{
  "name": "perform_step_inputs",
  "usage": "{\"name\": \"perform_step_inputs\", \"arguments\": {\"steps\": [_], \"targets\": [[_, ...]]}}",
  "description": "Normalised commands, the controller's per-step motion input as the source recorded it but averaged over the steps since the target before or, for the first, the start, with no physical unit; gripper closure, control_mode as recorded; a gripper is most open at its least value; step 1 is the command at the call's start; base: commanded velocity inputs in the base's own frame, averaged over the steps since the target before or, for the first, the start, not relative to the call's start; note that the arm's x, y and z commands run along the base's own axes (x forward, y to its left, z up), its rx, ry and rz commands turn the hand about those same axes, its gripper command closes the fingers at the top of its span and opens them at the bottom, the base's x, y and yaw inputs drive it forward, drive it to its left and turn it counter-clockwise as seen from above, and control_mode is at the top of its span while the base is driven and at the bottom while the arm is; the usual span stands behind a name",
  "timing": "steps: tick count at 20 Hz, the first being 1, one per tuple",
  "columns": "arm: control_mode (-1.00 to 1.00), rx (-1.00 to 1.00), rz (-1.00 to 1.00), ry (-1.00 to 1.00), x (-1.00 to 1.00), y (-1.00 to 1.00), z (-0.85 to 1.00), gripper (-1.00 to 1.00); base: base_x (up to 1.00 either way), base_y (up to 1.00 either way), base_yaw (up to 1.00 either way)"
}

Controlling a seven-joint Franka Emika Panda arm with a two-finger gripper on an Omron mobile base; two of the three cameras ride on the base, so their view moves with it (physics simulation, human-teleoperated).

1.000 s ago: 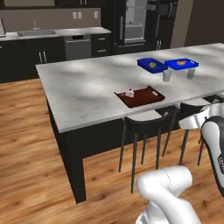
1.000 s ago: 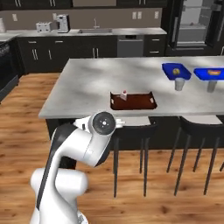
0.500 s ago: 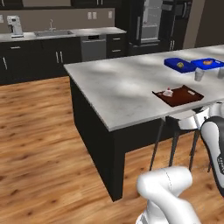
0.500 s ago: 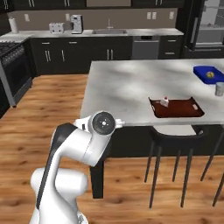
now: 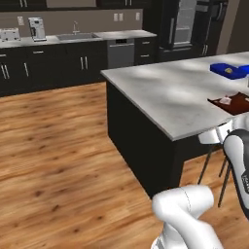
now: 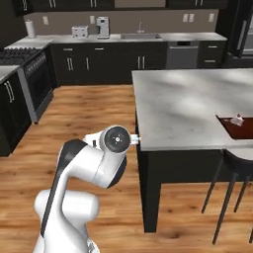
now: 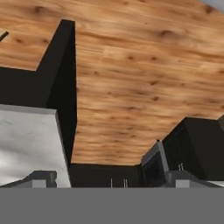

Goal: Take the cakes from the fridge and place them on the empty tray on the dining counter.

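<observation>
The two-finger gripper (image 7: 111, 177) was seen with its dark tips spread wide apart and nothing held between them; in the hand view they were framed against wooden plank floor (image 7: 144, 65), a black cabinet side and a corner of white-grey stone.

The large dining counter (image 6: 188, 106), a black-based island with a white-grey marbled stone top, was seen to the right of the arm. Near its right edge a flat, dark reddish-brown rectangular tray (image 6: 242, 129) with a low rim was cut off by the frame, and one tiny cake (image 6: 238, 120) with a whitish body and a dark red top was seen resting on it. Farther back on the counter, a bright blue tray (image 5: 227, 70) with orange-brown food was seen.

A tall black fridge (image 5: 187, 24) with long grey vertical handles was placed at the far wall, well apart from the tray. To its left, a wall counter with a sink (image 5: 78, 36) and a grey dishwasher front (image 5: 120, 53) were visible.
</observation>
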Motion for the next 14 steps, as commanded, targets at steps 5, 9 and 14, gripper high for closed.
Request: {"name": "perform_step_inputs", "arguments": {"steps": [5, 9, 14], "targets": [[1.0, 0.0, 0.0, 0.0, 0.0, 0.0, 0.0, -1.0, 0.39, 1.0, 0.0], [1.0, 0.0, 0.0, 0.0, 0.0, 0.0, 0.0, -1.0, 0.74, 1.0, 0.0], [1.0, 0.0, 0.0, 0.0, 0.0, 0.0, 0.0, -1.0, 1.0, 1.0, -0.03]]}}
